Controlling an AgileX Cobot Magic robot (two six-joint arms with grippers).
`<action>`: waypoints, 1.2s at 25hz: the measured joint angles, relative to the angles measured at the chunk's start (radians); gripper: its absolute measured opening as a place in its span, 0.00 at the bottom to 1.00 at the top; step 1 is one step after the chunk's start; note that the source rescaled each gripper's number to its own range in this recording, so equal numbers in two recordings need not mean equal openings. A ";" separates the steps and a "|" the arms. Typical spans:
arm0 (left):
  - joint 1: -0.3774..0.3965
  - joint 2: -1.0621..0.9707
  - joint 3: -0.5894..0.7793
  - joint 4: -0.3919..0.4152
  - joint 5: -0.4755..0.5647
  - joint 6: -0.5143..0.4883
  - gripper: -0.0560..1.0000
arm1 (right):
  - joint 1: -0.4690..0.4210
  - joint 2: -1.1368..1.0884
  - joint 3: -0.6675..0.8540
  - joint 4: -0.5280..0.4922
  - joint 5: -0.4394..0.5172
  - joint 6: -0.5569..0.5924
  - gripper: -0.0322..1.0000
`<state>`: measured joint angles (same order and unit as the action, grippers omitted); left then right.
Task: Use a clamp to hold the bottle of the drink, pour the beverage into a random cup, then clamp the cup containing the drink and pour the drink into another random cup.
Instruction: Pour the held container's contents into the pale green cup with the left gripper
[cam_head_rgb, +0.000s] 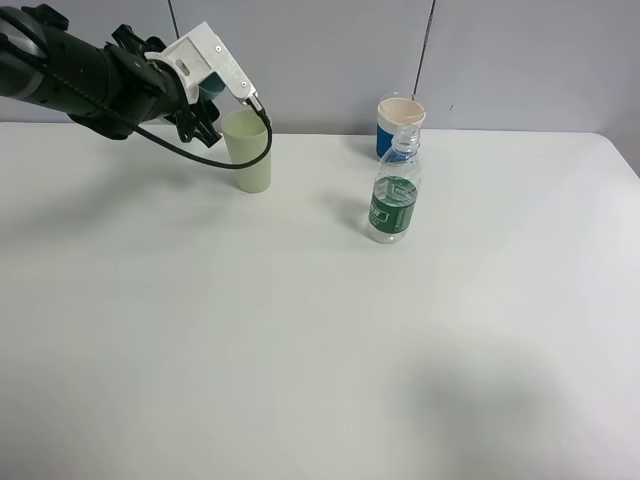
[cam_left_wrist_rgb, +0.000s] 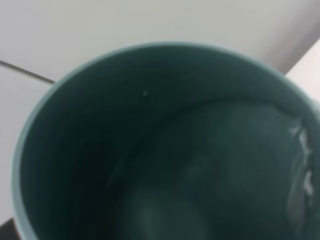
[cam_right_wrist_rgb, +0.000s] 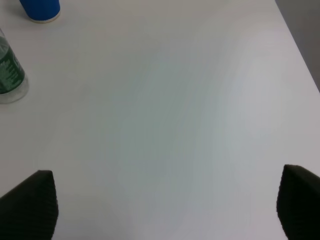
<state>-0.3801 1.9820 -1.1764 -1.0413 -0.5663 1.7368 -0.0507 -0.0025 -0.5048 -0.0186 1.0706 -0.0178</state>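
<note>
My left gripper (cam_head_rgb: 213, 98) hangs at the back left, shut on a teal cup (cam_head_rgb: 210, 88) that is tipped toward the mouth of a pale green cup (cam_head_rgb: 248, 152) standing on the table. The left wrist view is filled by the teal cup's dark inside (cam_left_wrist_rgb: 165, 150), with clear liquid glinting near its rim. The drink bottle (cam_head_rgb: 394, 196), clear with a green label and no cap, stands upright right of centre; it also shows at the edge of the right wrist view as the bottle (cam_right_wrist_rgb: 8, 75). My right gripper (cam_right_wrist_rgb: 165, 210) is open above bare table, holding nothing.
A blue cup (cam_head_rgb: 399, 124) with a white rim stands just behind the bottle, and the same blue cup (cam_right_wrist_rgb: 40, 9) appears in the right wrist view. The white table (cam_head_rgb: 320, 350) ends at a grey wall behind and an edge at the right.
</note>
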 joint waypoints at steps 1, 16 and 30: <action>0.000 0.000 0.000 0.001 -0.001 0.004 0.07 | 0.000 0.000 0.000 0.000 0.000 0.000 0.71; 0.000 0.007 0.000 0.043 -0.054 0.077 0.07 | 0.000 0.000 0.000 0.000 0.000 0.000 0.71; 0.000 0.007 0.000 0.096 -0.073 0.127 0.07 | 0.000 0.000 0.000 0.000 0.000 0.000 0.71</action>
<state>-0.3801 1.9891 -1.1764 -0.9449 -0.6392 1.8634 -0.0507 -0.0025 -0.5048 -0.0186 1.0706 -0.0178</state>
